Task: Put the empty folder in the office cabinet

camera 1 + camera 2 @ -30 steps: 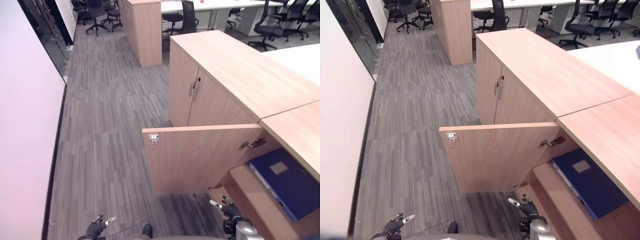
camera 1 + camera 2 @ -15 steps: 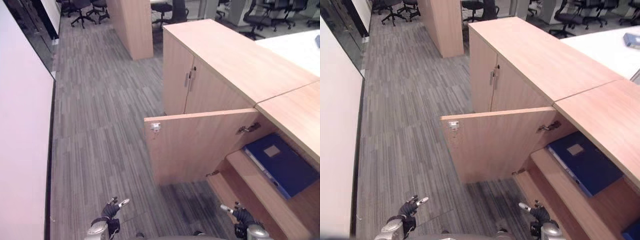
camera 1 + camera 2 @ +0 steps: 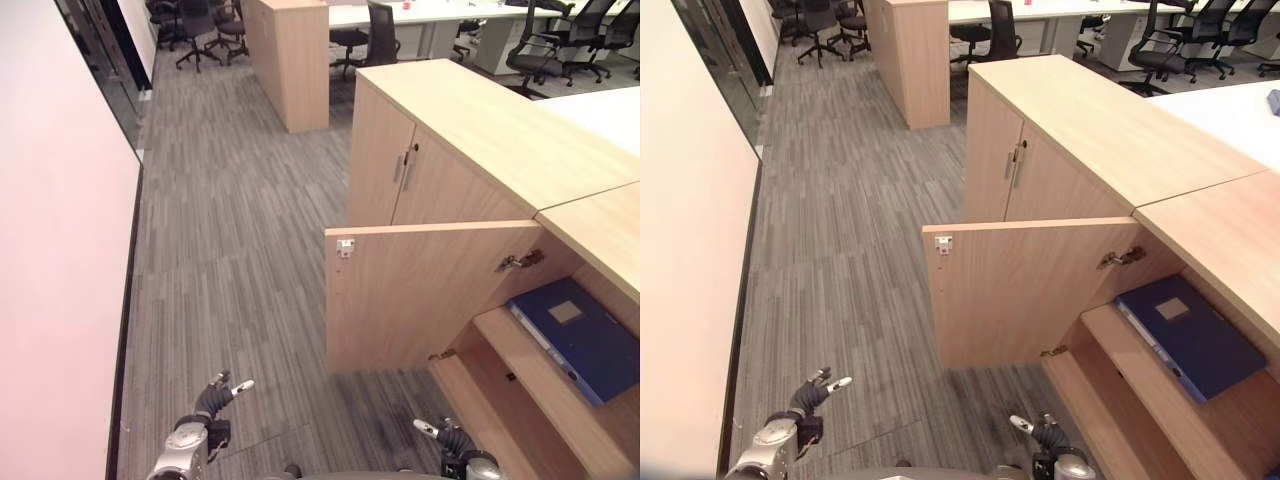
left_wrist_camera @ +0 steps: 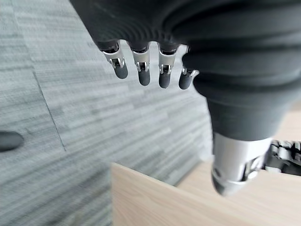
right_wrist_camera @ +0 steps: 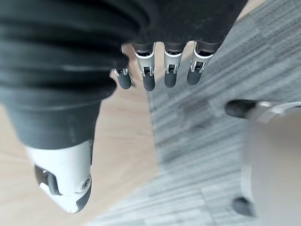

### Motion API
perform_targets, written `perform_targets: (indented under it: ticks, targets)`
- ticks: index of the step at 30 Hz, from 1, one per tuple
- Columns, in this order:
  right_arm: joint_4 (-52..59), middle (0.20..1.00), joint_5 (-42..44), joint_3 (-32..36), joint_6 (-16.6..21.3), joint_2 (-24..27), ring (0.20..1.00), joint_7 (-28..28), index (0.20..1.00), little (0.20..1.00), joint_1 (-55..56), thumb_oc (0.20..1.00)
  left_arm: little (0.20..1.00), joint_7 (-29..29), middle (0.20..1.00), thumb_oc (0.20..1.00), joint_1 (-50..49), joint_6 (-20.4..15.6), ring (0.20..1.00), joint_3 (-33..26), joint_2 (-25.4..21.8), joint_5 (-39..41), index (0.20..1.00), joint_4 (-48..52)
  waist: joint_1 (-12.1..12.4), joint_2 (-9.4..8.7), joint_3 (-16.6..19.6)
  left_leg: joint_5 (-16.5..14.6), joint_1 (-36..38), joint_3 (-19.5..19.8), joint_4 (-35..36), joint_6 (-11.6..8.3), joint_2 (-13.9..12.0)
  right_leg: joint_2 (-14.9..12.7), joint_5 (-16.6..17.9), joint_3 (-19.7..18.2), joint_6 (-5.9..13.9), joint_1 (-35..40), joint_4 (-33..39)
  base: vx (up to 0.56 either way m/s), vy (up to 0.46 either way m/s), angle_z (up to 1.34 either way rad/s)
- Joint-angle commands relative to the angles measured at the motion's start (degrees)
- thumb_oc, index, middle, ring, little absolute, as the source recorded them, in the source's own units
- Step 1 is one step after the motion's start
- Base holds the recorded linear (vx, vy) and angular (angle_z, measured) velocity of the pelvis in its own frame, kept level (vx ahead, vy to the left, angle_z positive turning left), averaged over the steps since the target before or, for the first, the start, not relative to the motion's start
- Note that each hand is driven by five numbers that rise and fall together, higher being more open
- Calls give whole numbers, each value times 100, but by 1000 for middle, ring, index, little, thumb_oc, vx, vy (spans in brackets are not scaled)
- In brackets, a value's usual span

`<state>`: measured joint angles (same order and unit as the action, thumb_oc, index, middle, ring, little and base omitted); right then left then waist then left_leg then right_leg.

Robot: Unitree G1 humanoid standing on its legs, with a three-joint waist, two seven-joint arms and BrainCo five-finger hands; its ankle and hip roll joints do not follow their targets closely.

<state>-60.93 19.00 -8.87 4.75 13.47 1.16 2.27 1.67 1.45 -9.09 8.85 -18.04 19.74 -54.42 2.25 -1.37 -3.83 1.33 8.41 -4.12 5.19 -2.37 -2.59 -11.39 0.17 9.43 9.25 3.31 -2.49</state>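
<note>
Blue folder lies flat on a shelf inside the cabinet, behind the open door. Left hand hangs low over the grey floor, fingers loose, nothing held. Right hand low near the cabinet front, fingers slack, empty too.

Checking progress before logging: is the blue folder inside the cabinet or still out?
Inside. The blue folder lies flat on a shelf of the cabinet, past its open door.
</note>
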Motion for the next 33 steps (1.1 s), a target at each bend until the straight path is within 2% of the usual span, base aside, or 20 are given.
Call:
perform_targets:
  ticks: [1, 6, 11, 14, 21, 27, 33]
  targets:
    - [63, 1000, -118, -81, 152, 157, 1000, -50, 1000, 1000, -90, 1000, 1000, -33, 1000, 1000, 430, -319, 1000, -165, -57, 90, 1000, 269, -49, 4, 113, -345, -209, 107, -255, 25, 89, -24, 322, -326, 251, -194, -153, 32, -27, -17]
    - [62, 1000, -182, -39, 125, 226, 1000, -75, 1000, 1000, -26, 1000, 1000, -81, 1000, 1000, 600, -323, 1000, -143, -166, 72, 1000, 498, -125, -7, 205, -343, -65, 73, -157, 3, 105, -68, 314, -301, 269, 14, 50, 63, -5, -2]
    - [23, 1000, -243, -117, 105, 238, 1000, -122, 1000, 1000, 5, 1000, 1000, -140, 1000, 1000, 1070, -322, 1000, -190, -410, 123, 1000, 264, -281, 12, 283, -385, 67, 8, -110, -16, 99, -67, 294, -342, 298, 93, 94, 46, 11, -5]
    - [72, 1000, -306, -255, 99, 249, 1000, -164, 1000, 1000, 38, 1000, 1000, -215, 1000, 1000, 1765, -334, 1000, -256, -761, 351, 1000, -23, -454, 16, 343, -400, 130, -118, -66, -39, 81, -67, 310, -415, 326, 70, 121, 49, 27, -18]
    - [148, 1000, -306, -387, 98, 293, 1000, -232, 1000, 1000, 48, 1000, 1000, -163, 1000, 1000, 2761, -323, 1000, -122, -1095, 626, 1000, -434, -682, -23, 337, -419, 188, -294, -19, -58, 61, -60, 381, -594, 396, -16, 156, 21, 15, -17]
    - [4, 1000, -373, -454, 68, 321, 1000, -255, 1000, 1000, 36, 1000, 1000, -77, 1000, 1000, 3281, -287, 1000, 81, -953, 699, 1000, -785, -858, -91, 316, -464, 234, -462, -19, -59, 47, -69, 456, -750, 458, -78, 206, 10, 9, -17]
    - [-74, 1000, -466, -536, 43, 248, 1000, -234, 1000, 1000, 31, 1000, 1000, -25, 1000, 1000, 3422, -270, 1000, 237, -554, 720, 1000, -928, -976, -165, 298, -494, 270, -584, -19, -48, 36, -60, 489, -857, 478, -134, 221, 1, -1, -12]
